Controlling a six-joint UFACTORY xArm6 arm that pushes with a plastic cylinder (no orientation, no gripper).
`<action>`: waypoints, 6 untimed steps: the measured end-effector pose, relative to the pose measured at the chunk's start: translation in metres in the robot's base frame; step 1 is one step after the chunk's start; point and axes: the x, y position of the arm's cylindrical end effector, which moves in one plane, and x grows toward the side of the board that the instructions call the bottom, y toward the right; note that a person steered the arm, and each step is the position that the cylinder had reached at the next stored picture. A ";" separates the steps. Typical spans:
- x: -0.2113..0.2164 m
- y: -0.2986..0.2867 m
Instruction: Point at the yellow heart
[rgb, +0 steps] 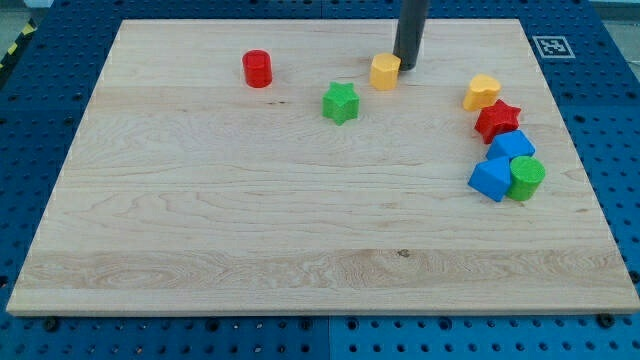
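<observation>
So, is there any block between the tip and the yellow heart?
No. My tip sits beside the yellow hexagonal block, on its right in the view. The yellow heart lies further to the view's right, slightly lower, and the board between them is bare.

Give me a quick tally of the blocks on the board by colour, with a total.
Red: 2, the red cylinder and the red star
Yellow: 2, the yellow heart and the yellow block beside my tip
Green: 2, the green star and the green cylinder
Blue: 2, the upper blue block and the lower blue block
Total: 8
</observation>
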 end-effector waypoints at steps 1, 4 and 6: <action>-0.001 -0.006; 0.002 0.150; 0.057 0.177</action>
